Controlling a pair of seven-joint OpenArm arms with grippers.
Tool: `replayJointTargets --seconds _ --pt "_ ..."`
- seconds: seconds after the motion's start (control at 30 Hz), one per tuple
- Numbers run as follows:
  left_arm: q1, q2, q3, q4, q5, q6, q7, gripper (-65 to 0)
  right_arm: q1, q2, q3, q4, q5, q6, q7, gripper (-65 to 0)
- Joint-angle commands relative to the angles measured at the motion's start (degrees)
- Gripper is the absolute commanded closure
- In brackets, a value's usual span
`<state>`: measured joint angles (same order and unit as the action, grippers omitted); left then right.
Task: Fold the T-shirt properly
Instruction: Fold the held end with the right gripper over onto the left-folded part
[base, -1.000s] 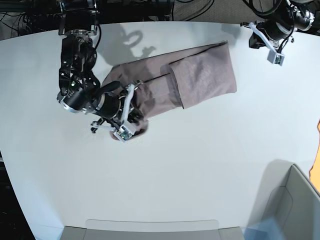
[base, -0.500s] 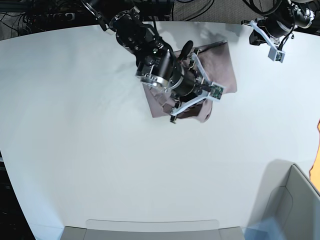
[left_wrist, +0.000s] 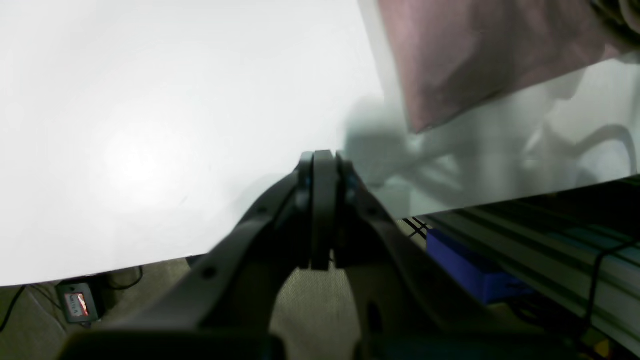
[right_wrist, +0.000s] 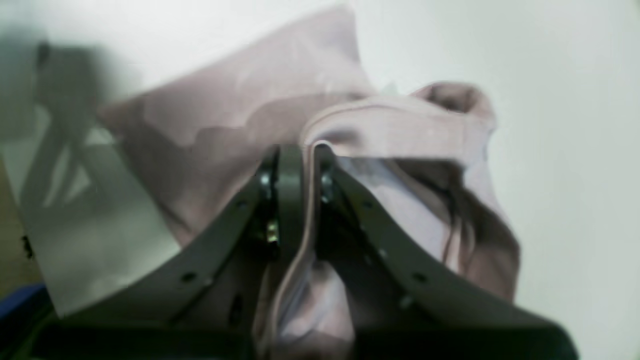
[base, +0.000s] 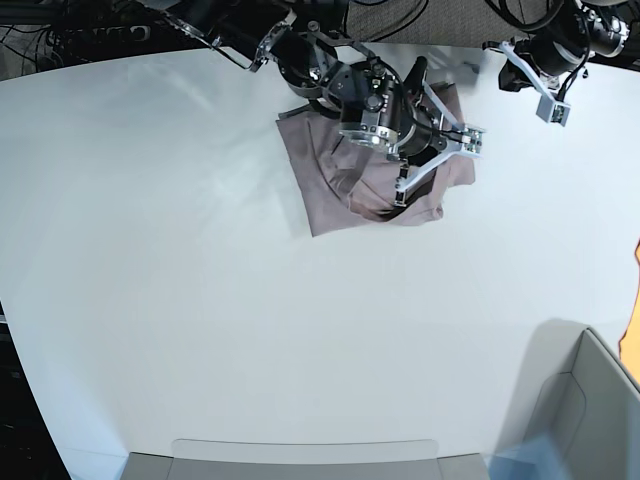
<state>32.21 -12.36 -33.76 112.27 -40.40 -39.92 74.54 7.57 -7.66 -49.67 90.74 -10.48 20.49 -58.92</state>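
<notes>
Mid-fold: right claw (right_wrist: 300, 165) clamped on T-shirt (base: 330, 190) hem over bench (base: 200, 300); left claw (left_wrist: 322, 210) closed, empty; next, probably lay hem flat, release.

You're looking at a robotics lab or test bench here, not anybody's home. The whole work surface is one big plain white table (base: 200, 300) with rounded corners, the kind built for a rig. Along the far edge you've got a mess of black cables (base: 60, 35) and dark frame hardware behind the arm mounts. In the left wrist view you can see aluminium extrusion rails (left_wrist: 550, 235) below the table edge, a blue box (left_wrist: 465, 265) tucked next to them, and a small device with a red display (left_wrist: 77, 304) sitting on grey carpet (left_wrist: 310, 310). A grey bin (base: 590, 410) sits at the near right corner.
</notes>
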Motion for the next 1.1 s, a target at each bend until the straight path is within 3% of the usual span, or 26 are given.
replayJointTargets --seconds 0.0,0.2,0.47,0.63,0.7,0.8,0.93,1.07 --pt "0.19 -0.34 -0.13 0.92 -0.61 -0.08 -0.74 0.0 1.0 -1.17 -1.01 1.09 0.41 -0.67 2.08 0.0" --pt "0.19 0.98 -0.04 0.92 -0.61 -0.08 -0.74 0.0 2.32 -1.26 -3.03 0.73 0.41 -0.93 5.86 0.0" --pt "0.19 2.03 0.83 0.92 -0.61 -0.08 -0.74 0.0 5.13 -1.34 -4.97 -9.55 0.77 -0.93 10.87 -0.4" --pt "0.54 1.94 0.31 0.92 -0.61 -0.08 -0.74 0.0 5.75 -1.34 -4.88 -9.11 8.94 -0.84 17.64 -22.9" --pt "0.63 1.94 0.22 0.57 -0.61 -0.08 -0.83 0.0 6.62 -1.34 -5.06 -8.41 13.16 -0.75 19.93 -28.4" --pt "1.07 1.68 0.13 -1.19 -0.61 -0.08 -1.27 0.0 6.89 -1.0 -4.44 -4.37 18.61 -0.75 21.68 -29.8" --pt "0.89 1.68 0.31 -2.33 -0.61 -0.08 -1.27 0.0 5.57 1.46 2.07 4.69 20.11 -0.84 21.6 -29.8" --pt "0.54 1.85 0.57 -2.33 -0.61 -0.08 -1.27 0.0 4.07 7.09 8.83 11.99 19.49 -0.84 15.09 -29.8"
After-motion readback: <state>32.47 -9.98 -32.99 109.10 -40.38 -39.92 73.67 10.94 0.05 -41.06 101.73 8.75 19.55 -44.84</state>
